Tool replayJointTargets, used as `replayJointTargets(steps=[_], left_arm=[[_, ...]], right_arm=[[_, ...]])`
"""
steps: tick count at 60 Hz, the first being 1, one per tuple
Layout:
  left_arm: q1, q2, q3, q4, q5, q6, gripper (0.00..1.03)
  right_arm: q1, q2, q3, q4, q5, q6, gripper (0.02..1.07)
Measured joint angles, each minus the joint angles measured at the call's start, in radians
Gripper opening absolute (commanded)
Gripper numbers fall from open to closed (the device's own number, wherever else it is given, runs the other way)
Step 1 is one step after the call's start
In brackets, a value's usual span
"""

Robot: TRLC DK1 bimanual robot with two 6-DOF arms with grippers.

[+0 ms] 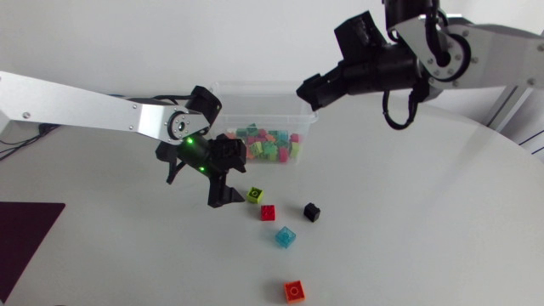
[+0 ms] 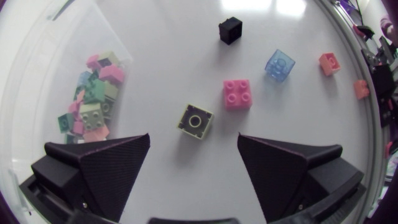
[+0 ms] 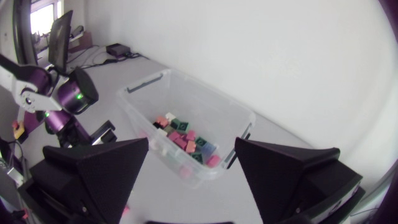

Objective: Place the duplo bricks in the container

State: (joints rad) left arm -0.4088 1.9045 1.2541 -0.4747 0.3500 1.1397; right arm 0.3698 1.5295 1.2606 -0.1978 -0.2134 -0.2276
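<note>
Jaws spread wide on both arms, and neither holds anything. The left gripper (image 2: 194,148) hangs low over the white table (image 1: 408,221), just near of the container's left end. A yellow brick (image 2: 194,120) lies on the table just ahead of its 2 fingers, in line with the gap between them and touching neither.

Past that brick, 4 more loose bricks lie on the table:
- A red brick (image 1: 268,212) sits just near and right of the yellow one.
- A black brick (image 1: 312,212) sits to the right of the red one, apart from it.
- A clear blue brick (image 1: 285,237) lies nearer still, between those 2.
- An orange brick (image 1: 294,291) lies alone by the near edge.

The container (image 1: 263,84), a clear plastic tub, stands far of the loose bricks. A heap of pink, green, red and pale bricks (image 1: 270,144) is piled in its near right part.

The right gripper (image 3: 191,142) hangs in the air near and right of the tub, well above the rim. Its open fingers point down towards the heap.
</note>
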Motion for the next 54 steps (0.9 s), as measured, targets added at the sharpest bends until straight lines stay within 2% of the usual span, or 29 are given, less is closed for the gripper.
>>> replayJointTargets(steps=[17,32,46,52,54], left_arm=[[-0.026,0.102,0.082,-0.033,-0.039,0.106,0.97],[-0.026,0.187,0.176,-0.113,-0.050,0.156,0.94],[-0.042,0.229,0.218,-0.153,-0.050,0.193,0.91],[-0.053,0.242,0.240,-0.163,-0.050,0.194,0.84],[-0.055,0.246,0.250,-0.172,-0.050,0.195,0.77]], right_arm=[[-0.025,-0.096,-0.244,0.001,-0.026,-0.035,1.03],[-0.010,-0.106,-0.334,-0.005,-0.018,-0.035,1.03],[0.064,-0.106,-0.408,-0.011,0.032,-0.035,1.03],[0.078,-0.106,-0.426,-0.023,0.043,-0.035,1.02],[0.082,-0.106,-0.428,-0.025,0.055,-0.035,1.02]])
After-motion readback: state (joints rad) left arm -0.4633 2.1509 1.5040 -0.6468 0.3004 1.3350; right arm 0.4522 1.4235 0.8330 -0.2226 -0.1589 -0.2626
